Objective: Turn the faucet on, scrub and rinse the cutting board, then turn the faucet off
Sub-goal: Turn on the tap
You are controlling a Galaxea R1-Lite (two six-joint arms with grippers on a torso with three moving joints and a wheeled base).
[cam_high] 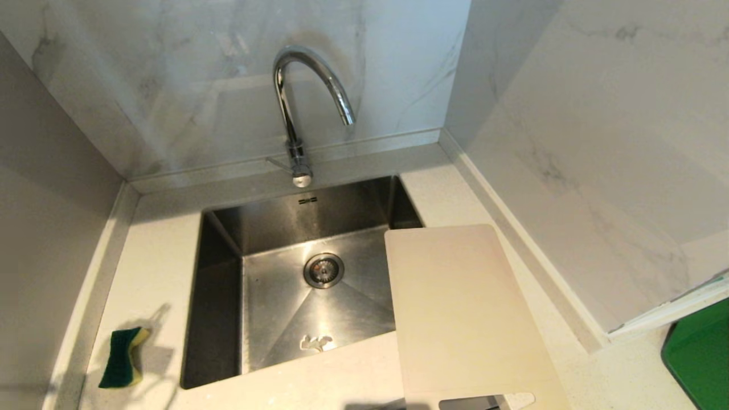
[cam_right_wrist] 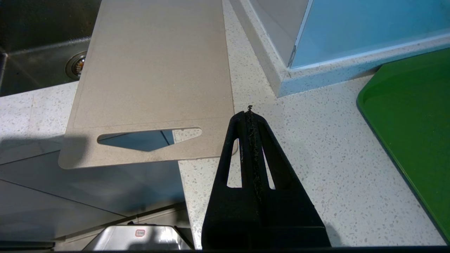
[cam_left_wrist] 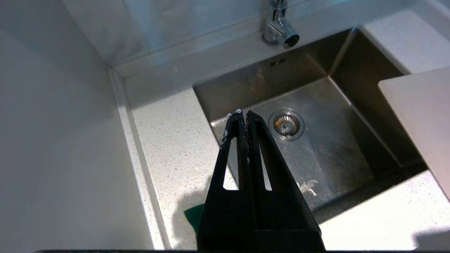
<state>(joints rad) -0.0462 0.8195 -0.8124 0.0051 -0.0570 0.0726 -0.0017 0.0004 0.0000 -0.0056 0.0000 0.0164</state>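
Note:
The chrome gooseneck faucet (cam_high: 299, 108) rises behind the steel sink (cam_high: 222, 296), its thin lever at the base; no water runs. Only the faucet base (cam_left_wrist: 279, 30) shows in the left wrist view. The cream-white cutting board (cam_high: 461, 313) lies flat on the counter right of the sink, its left edge overhanging the basin and its slot handle toward me. My left gripper (cam_left_wrist: 243, 114) hangs shut and empty above the sink's left rim. The right gripper (cam_right_wrist: 249, 114) hovers shut and empty over the counter, just beside the cutting board (cam_right_wrist: 154, 70) at its handle end. Neither arm appears in the head view.
A green and yellow sponge (cam_high: 122, 357) lies on the counter left of the sink. A bright green tray (cam_high: 703, 353) sits at the far right. Marble walls enclose the corner. A white scrap (cam_high: 315, 342) lies on the sink floor near the drain (cam_high: 323, 270).

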